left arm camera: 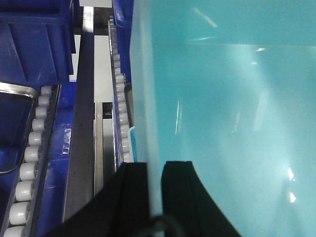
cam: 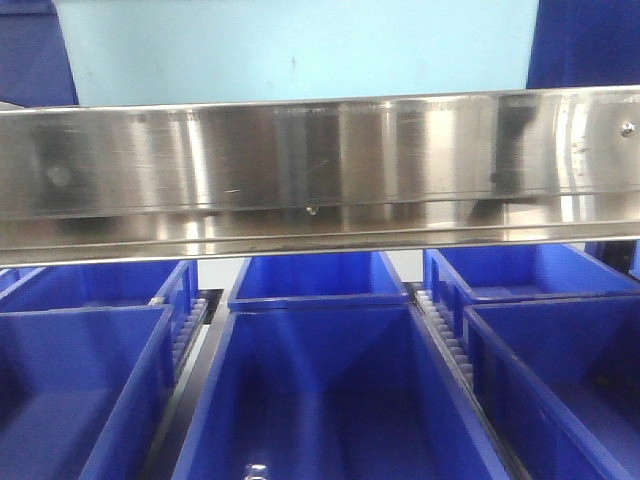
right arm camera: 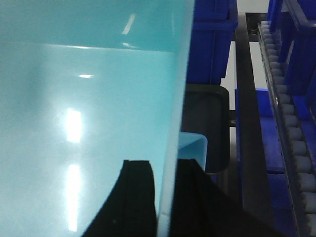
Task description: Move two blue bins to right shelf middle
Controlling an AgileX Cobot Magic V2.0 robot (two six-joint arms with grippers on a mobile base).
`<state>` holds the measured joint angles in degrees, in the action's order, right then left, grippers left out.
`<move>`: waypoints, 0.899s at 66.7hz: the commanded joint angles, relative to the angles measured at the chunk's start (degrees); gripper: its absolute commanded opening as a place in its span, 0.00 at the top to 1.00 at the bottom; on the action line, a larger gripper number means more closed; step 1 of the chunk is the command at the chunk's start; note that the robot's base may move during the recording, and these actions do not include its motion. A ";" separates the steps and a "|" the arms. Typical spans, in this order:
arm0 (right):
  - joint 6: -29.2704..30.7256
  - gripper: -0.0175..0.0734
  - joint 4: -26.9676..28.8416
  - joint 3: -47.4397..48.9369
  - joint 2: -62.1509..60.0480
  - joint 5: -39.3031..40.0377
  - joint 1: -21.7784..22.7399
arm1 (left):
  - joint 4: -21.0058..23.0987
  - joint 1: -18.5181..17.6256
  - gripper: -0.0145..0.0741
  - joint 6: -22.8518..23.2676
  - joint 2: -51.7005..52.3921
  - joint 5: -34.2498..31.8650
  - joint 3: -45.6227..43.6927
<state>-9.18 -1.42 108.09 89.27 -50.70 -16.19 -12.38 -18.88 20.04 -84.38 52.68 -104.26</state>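
A large light blue bin fills both wrist views and shows as a pale blue panel (cam: 300, 45) above the steel rail in the front view. My left gripper (left arm camera: 154, 165) is shut on the bin's left wall (left arm camera: 148, 98), one black finger on each side. On the opposite wall (right arm camera: 173, 98) my right gripper (right arm camera: 165, 165) is shut the same way. A second light blue edge (right arm camera: 195, 145) shows just outside the held wall; what it belongs to is unclear. The grippers themselves are hidden in the front view.
A wide steel shelf rail (cam: 320, 170) crosses the front view. Below it stand several dark blue bins (cam: 330, 390) in rows, divided by white roller tracks (cam: 445, 335). Roller tracks (left arm camera: 29, 163) and dark blue bins (right arm camera: 212, 39) flank the held bin. A black tray (right arm camera: 210, 123) lies beneath.
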 commanded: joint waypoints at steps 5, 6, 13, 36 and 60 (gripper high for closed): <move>1.09 0.99 -0.04 0.45 -0.58 2.31 0.07 | 1.13 -0.20 0.96 -0.34 1.15 -3.25 -0.88; 1.09 0.99 -0.04 0.45 -0.58 2.31 0.07 | 1.13 -0.20 0.96 -0.34 1.15 -3.25 -0.88; 1.09 0.99 -0.04 0.45 -0.58 2.31 0.07 | 1.13 -0.20 0.96 -0.34 1.15 -3.25 -0.88; 1.09 0.99 -0.03 0.45 -0.58 2.54 0.07 | 1.13 -0.20 0.96 -0.34 1.15 -3.25 -0.88; 1.09 0.99 0.08 0.45 -0.58 2.72 0.07 | 1.13 -0.20 0.96 -0.34 1.15 -3.25 -0.88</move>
<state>-9.18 -1.42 108.09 89.27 -50.47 -16.19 -12.28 -18.88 20.04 -84.38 52.68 -104.26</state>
